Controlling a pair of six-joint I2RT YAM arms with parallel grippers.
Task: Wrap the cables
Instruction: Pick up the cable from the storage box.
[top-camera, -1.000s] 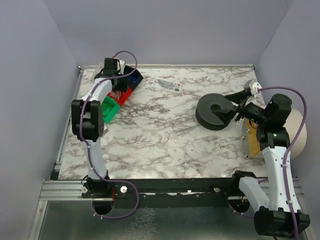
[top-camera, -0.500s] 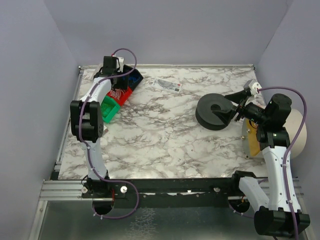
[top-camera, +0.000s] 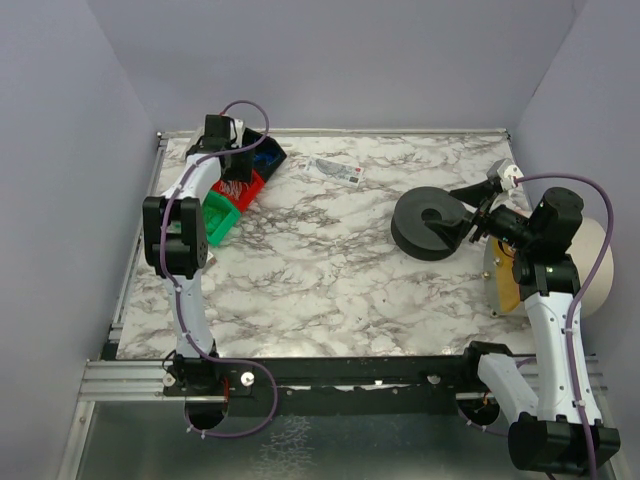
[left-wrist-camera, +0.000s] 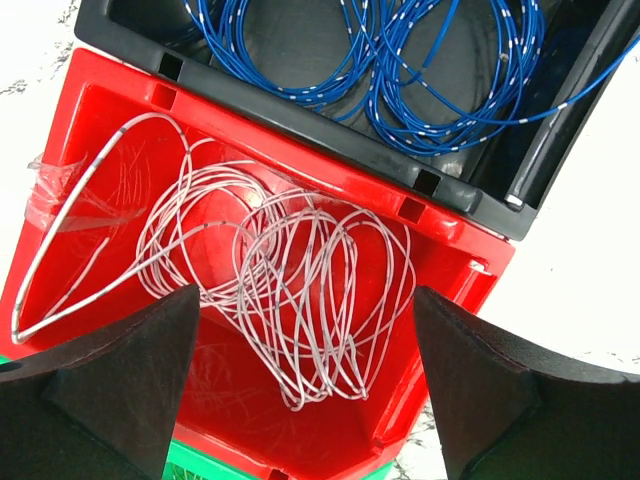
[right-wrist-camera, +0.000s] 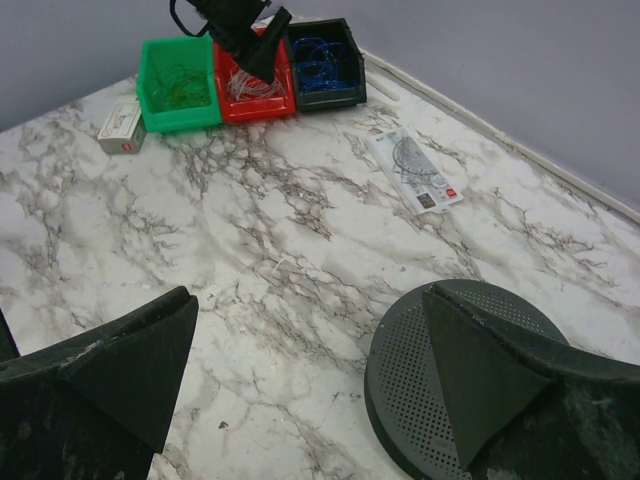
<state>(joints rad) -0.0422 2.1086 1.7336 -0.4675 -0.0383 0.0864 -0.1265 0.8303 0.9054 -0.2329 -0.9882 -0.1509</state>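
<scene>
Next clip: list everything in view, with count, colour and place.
table: 1, white-grey marble, under everything
spool: 1, black, table's right side
red bin: 1, red, far-left corner, middle of the bin row
white cable: 1 coil, white, in red bin
black bin: 1, black, touching red bin
blue cable: 1 bundle, blue, in black bin
green bin: 1, green, red bin's other side
small box: 1, white-grey, beside green bin
flat packet: 1, clear, printed, far centre
round object: 1, cream, past table's right edge
left gripper: 1, black, open above red bin
right gripper: 1, black, open beside spool
</scene>
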